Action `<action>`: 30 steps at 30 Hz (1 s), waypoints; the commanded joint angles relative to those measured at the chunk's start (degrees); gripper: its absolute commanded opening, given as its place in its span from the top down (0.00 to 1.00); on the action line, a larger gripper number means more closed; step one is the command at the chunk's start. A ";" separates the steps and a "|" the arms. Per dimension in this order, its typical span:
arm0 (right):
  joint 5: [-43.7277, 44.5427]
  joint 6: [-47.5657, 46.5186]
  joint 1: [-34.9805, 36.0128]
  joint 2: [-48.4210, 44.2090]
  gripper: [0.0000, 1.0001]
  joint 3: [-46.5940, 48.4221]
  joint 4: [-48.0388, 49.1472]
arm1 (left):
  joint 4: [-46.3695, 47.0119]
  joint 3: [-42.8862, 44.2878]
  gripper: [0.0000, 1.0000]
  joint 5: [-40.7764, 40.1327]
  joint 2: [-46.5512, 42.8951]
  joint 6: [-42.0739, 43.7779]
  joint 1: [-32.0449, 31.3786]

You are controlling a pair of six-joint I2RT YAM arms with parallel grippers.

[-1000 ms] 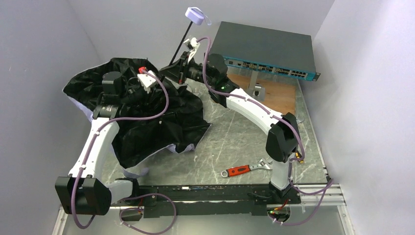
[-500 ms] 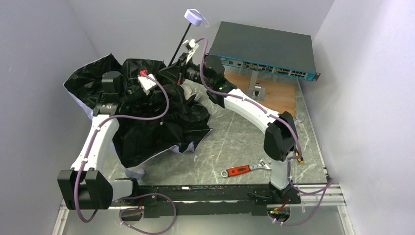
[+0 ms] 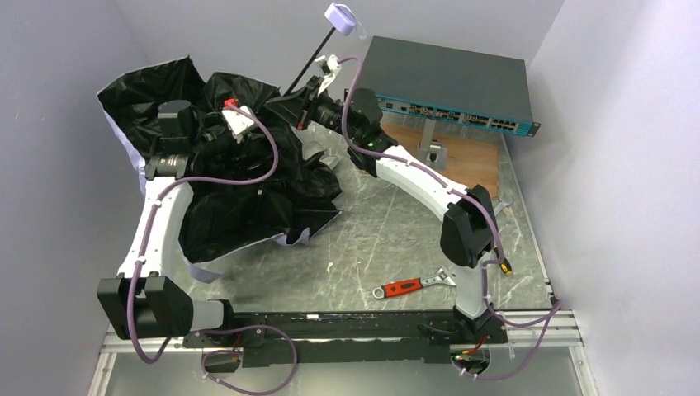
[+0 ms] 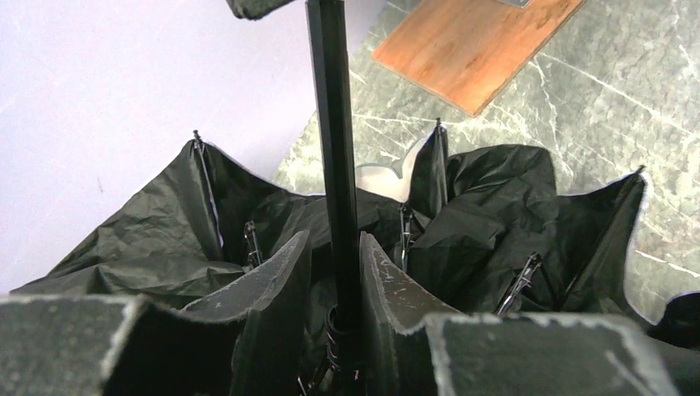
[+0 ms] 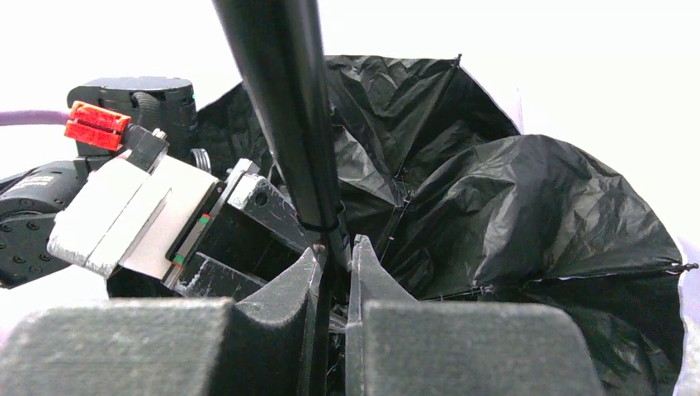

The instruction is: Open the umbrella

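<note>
The umbrella lies half spread at the back left, its black crinkly canopy (image 3: 231, 198) facing up, with pale lavender edges. Its thin black shaft (image 3: 307, 68) rises to the lavender handle (image 3: 340, 16). My left gripper (image 3: 262, 132) is closing around the shaft (image 4: 334, 148) low down, near the runner inside the canopy (image 4: 512, 214). My right gripper (image 3: 295, 107) is shut on the shaft (image 5: 285, 107) a little higher, just above the left gripper. The canopy (image 5: 528, 206) fills the right wrist view behind the shaft.
A dark network switch (image 3: 450, 82) stands on a post above a wooden board (image 3: 450, 157) at the back right. A red-handled wrench (image 3: 409, 286) lies near the front edge. Grey walls close in on the left, back and right.
The umbrella has moved back and up: the handle has risen and the canopy has spread wider toward the back left wall. Both arms have moved back with it.
</note>
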 commanded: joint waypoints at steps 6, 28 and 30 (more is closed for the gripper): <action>-9.54 6.75 -3.36 -16.44 0.89 -0.12 18.90 | -5.04 10.20 1.00 -8.18 -1.17 3.76 9.14; -15.81 -8.46 -22.39 -31.14 0.16 -24.71 -23.28 | 9.09 3.77 1.00 -9.90 -17.50 31.08 5.51; -18.41 -8.62 -24.27 -30.44 0.16 -20.87 -27.51 | 6.49 2.31 1.00 -8.34 -18.73 39.04 4.66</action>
